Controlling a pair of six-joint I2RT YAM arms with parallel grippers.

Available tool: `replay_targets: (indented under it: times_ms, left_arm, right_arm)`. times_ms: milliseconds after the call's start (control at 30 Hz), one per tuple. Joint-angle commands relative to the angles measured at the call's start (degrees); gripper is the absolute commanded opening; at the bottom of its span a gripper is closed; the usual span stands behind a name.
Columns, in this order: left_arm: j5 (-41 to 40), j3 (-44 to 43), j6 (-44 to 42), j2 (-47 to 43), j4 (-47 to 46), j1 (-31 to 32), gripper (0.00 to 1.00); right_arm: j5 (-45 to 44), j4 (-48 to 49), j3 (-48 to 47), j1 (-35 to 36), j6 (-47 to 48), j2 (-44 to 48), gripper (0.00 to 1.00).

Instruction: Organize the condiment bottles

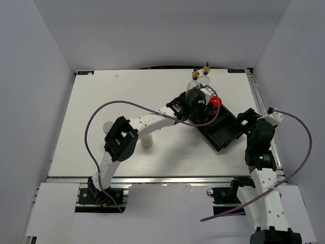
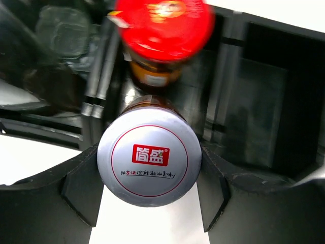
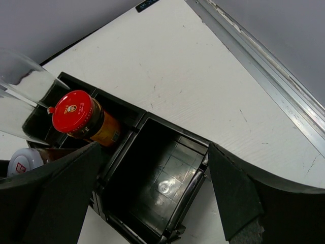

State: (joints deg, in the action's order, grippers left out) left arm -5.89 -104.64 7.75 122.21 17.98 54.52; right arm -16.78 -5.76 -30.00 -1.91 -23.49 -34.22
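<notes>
While the left gripper (image 2: 147, 190) is reaching across the table (image 1: 91, 101), its fingers (image 2: 81, 190) are pressing on both sides of a silver-lidded shaker (image 2: 147, 157). The round lid, with its red label, is filling the gap between them. This shaker is sitting at the near edge of the black tray (image 1: 227, 133), just beside the red-lidded jar (image 2: 163, 23); whether its base is resting on anything I cannot tell.

The red-lidded jar is standing inside one compartment of the tray, its dark body and orange label showing below the lid. The large compartment (image 3: 162, 178) next to it is holding nothing, and its glossy floor is showing in the right wrist view.

The right gripper (image 3: 152, 198) is hovering over that bare compartment with its two fingers spread wide apart, gripping nothing.

Two glass bottles with gold pourers (image 1: 194, 76) (image 1: 206, 69) are standing side by side at the far edge of the table, just behind the left gripper. Whether they are inside the tray or just behind it I cannot tell.

A pale shaker (image 1: 147, 141) is standing on the table below the left arm's forearm, well apart from the tray. Another round silver lid (image 1: 108, 126) is peeking out beside that arm's elbow.
</notes>
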Motion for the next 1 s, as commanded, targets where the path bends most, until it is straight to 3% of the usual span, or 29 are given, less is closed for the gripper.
replay_targets:
  times_ms: [0, 100, 233, 333, 433, 467, 500, 567, 600, 867, 933, 967]
  left_arm:
    - [4.21, -6.62, 0.16, 0.21, -2.18, -1.61, 0.00]
    - [5.27, -9.00, -1.15, 2.15, -1.01, -2.05, 0.00]
    - [5.80, -9.87, -2.91, 4.25, -1.72, -2.05, 0.25]
    - [5.63, -14.18, -3.79, 7.42, 2.05, -2.05, 0.35]
    - [5.10, -15.77, -4.06, 9.00, 3.47, -2.05, 0.55]
    - [4.84, -16.03, -3.97, 9.09, 3.82, -2.05, 0.69]
    - [5.01, -16.03, -3.97, 9.27, 3.91, -2.05, 0.78]
    - [5.45, -16.30, -4.23, 9.10, 4.52, -2.05, 0.87]
    - [5.54, -16.30, -4.32, 8.83, 4.52, -2.05, 0.98]
    - [4.84, -20.60, -7.22, 5.50, 10.22, -2.05, 0.98]
    - [3.43, -18.93, -7.22, 2.87, 10.67, -2.05, 0.98]
    - [2.73, -14.15, -7.05, 1.03, 9.20, -2.05, 0.98]
  right_arm:
    - [-0.80, 3.03, 0.56, -0.37, 0.99, 0.55, 0.89]
    - [-0.80, 3.30, 0.73, -0.37, 0.99, 0.47, 0.89]
    - [-0.19, 3.56, 0.82, -0.37, 0.99, -0.06, 0.89]
    - [0.51, 3.74, 0.82, -0.37, 0.99, -0.50, 0.89]
    - [0.69, 3.74, 0.82, -0.37, 0.99, -0.68, 0.89]
    - [0.78, 3.74, 0.82, -0.37, 0.99, -0.59, 0.89]
    - [0.78, 3.82, 0.82, -0.37, 0.99, -0.50, 0.89]
    - [1.30, 3.83, 0.82, -0.37, 0.99, -0.32, 0.90]
    - [1.65, 4.09, 0.82, -0.37, 0.99, -0.15, 0.89]
    - [6.83, 4.62, 0.64, -0.37, 2.91, 2.04, 0.90]
    - [12.01, 5.06, 0.47, -0.37, 3.97, 2.75, 0.89]
    - [14.90, 5.14, 0.03, -0.37, 5.02, 2.84, 0.89]
